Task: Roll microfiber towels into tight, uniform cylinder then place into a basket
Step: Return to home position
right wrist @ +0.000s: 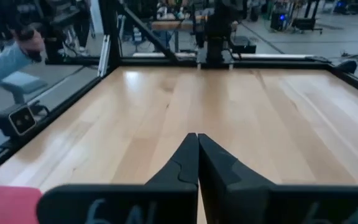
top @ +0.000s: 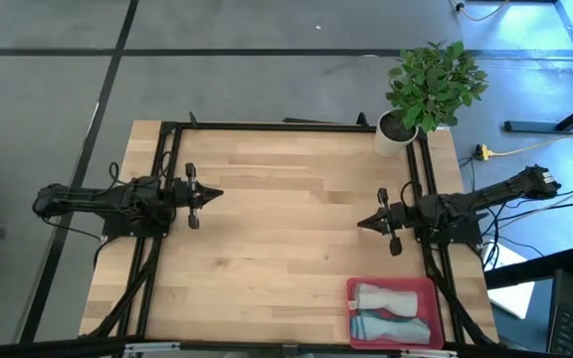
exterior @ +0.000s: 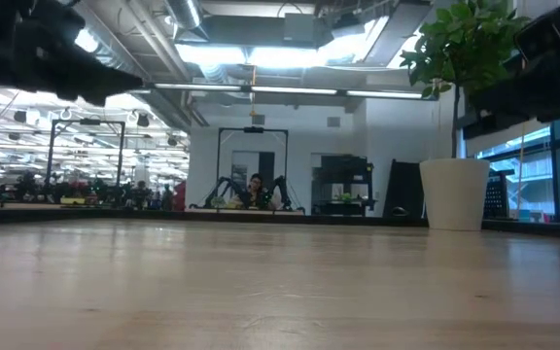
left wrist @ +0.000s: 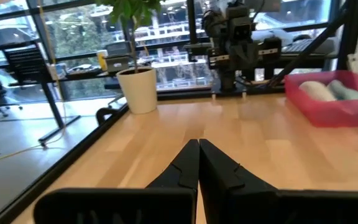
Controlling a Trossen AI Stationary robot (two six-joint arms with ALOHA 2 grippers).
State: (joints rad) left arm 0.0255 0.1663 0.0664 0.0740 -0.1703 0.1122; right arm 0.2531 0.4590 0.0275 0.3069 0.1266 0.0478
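Both arms are hanging over the bench, and the rolled towels are sitting in the basket.
The left arm (top: 117, 202) is hovering at the left side of the bench (top: 286, 239), jaws pressed together. The right arm (top: 456, 211) is facing it from the right, jaws likewise together. At the right corner away from the plant (top: 431, 80), the pink basket (top: 352, 298) is holding the grey-green towel (top: 388, 296) and teal towel (top: 394, 328), rolled, side by side.
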